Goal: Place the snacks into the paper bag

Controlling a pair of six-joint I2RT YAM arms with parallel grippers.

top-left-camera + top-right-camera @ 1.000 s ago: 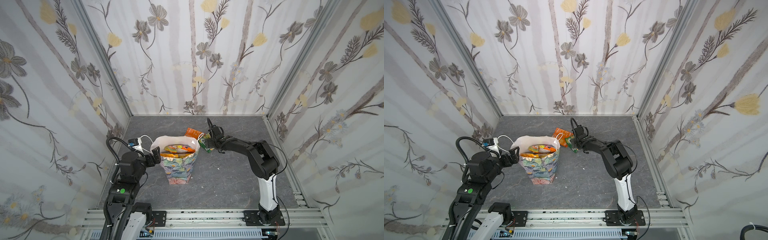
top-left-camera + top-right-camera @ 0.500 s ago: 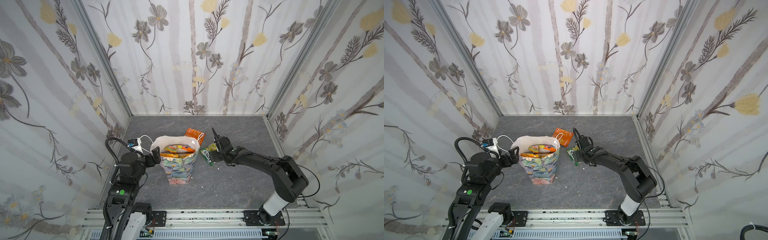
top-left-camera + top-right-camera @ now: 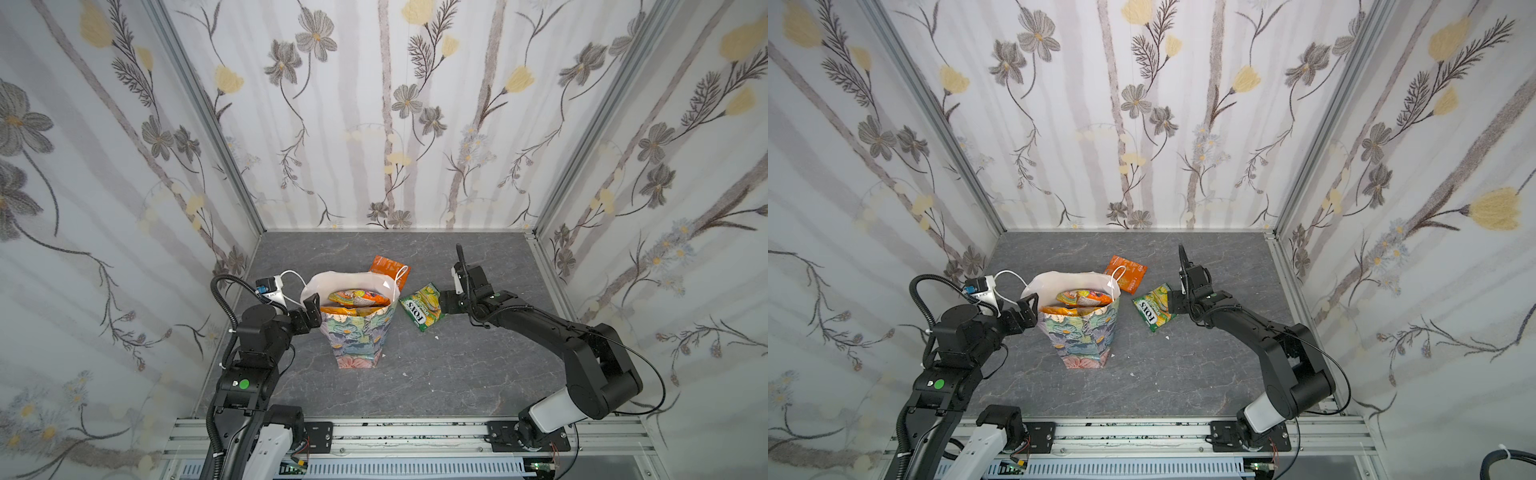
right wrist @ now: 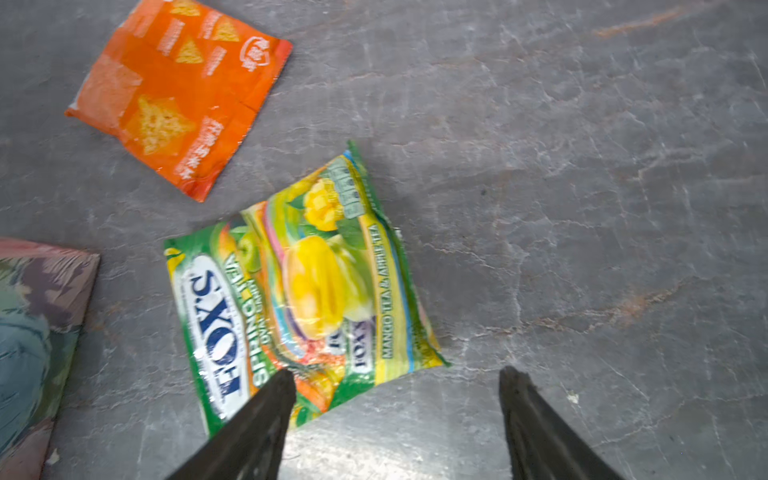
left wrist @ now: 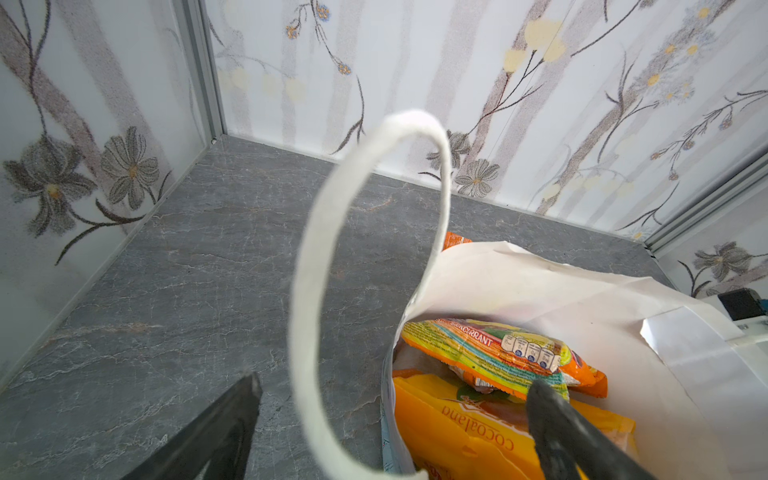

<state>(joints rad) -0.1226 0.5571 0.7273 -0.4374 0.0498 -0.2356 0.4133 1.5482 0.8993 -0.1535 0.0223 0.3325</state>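
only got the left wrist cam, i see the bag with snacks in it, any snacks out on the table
observer: Yes, a green candy packet lies flat on the table beside the bag, on the right arm's side.
operator: has the right tool got it
observer: No. The right tool is open, low over the packet's near edge, gripping nothing.
operator: anything else out
observer: An orange packet lies flat behind the bag; your view catches only its tip.
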